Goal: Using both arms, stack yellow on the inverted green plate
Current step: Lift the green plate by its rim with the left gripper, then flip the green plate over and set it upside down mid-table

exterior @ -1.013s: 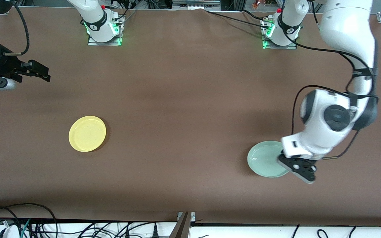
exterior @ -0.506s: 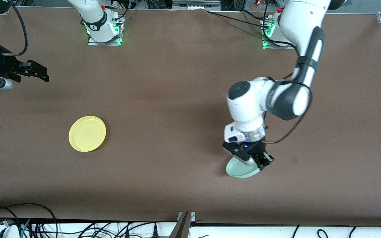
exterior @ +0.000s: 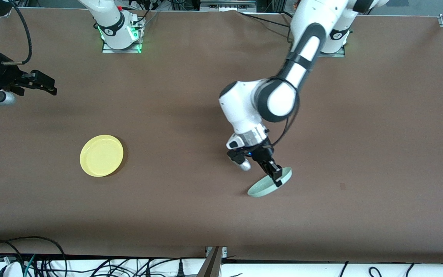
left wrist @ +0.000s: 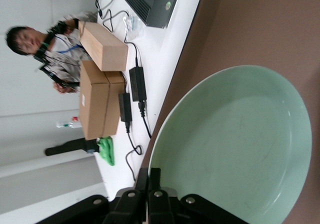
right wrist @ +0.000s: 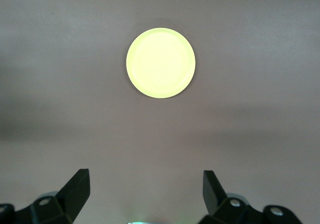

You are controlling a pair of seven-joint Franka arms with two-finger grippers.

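My left gripper is shut on the rim of the pale green plate and holds it steeply tilted over the middle of the brown table, its lower edge well clear of the tabletop. In the left wrist view the plate's hollow side faces the camera, with the rim pinched between the black fingers. The yellow plate lies flat, rim up, toward the right arm's end of the table; it also shows in the right wrist view. My right gripper is open and empty, waiting high by the table's end.
The arm bases stand along the table's edge farthest from the front camera. Cables lie along the near edge, off the table. The left wrist view shows cardboard boxes and a person off the table.
My left arm has carried the green plate from the left arm's end toward the table's middle and turned it from flat to steeply tilted. The right gripper and yellow plate have stayed put.
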